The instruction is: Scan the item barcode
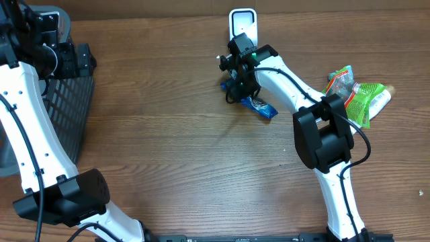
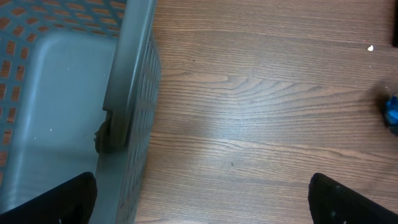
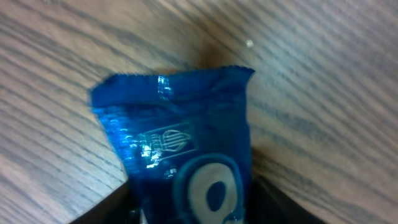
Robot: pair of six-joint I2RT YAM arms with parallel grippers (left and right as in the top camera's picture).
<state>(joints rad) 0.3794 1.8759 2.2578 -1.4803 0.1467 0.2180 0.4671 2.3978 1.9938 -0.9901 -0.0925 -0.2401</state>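
Nearest the arm bases, only bare wooden table [image 1: 201,175] is seen. Further out, near the table's middle, a blue packet [image 3: 180,155] is gripped around its middle by the right gripper [image 1: 235,84]. In the right wrist view it fills the gap between the two dark fingers [image 3: 106,211], with its crimped free end stretched out close over the wood. No barcode can be made out on the face that shows. To the right, green snack bags [image 1: 359,97] are piled together. At the far edge, just beyond the right gripper, a white scanner [image 1: 242,23] is stood upright. At the far left, the left gripper [image 2: 199,208] is held with its jaws spread wide over the rim of a grey mesh basket [image 2: 134,93], with nothing between them.
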